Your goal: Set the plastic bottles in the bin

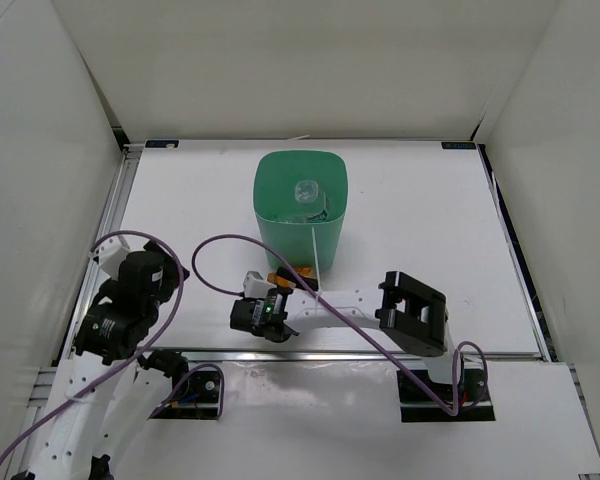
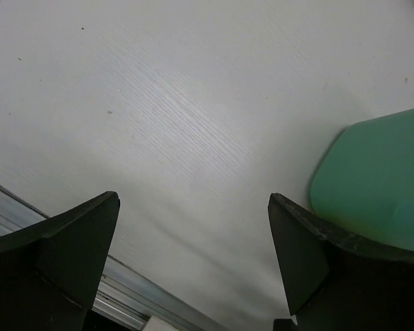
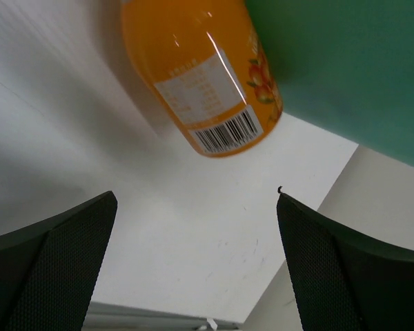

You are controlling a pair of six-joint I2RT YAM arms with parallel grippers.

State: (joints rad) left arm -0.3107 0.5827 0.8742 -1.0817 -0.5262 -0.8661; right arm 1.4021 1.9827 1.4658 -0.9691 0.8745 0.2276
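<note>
A white table fills a white-walled enclosure, seen from above. A tall mint-green bin with a rounded-square rim stands upright near the middle of the table, a little towards the far side. Two dark robot arms are fixed at the near edge, with purple cables looping over them.

The left arm sits folded at the left side of the table, well apart from the bin. Its wrist camera shows the left gripper released, its two dark fingers spread wide over bare table with nothing between them; a corner of the bin shows at the right of that view.

The right arm stretches leftwards across the near part of the table, ending just in front of the bin. The right gripper is also released, with its fingers wide apart and holding nothing.

Inside the bin a clear bottle is seen from above, its round top facing up and a touch of blue beside it. The rest of the bin's contents cannot be made out.

A stubby orange bottle with an orange label and a barcode lies on the table just beside the foot of the bin's near wall. It is ahead of the right gripper's open fingers and not touched by them
</note>
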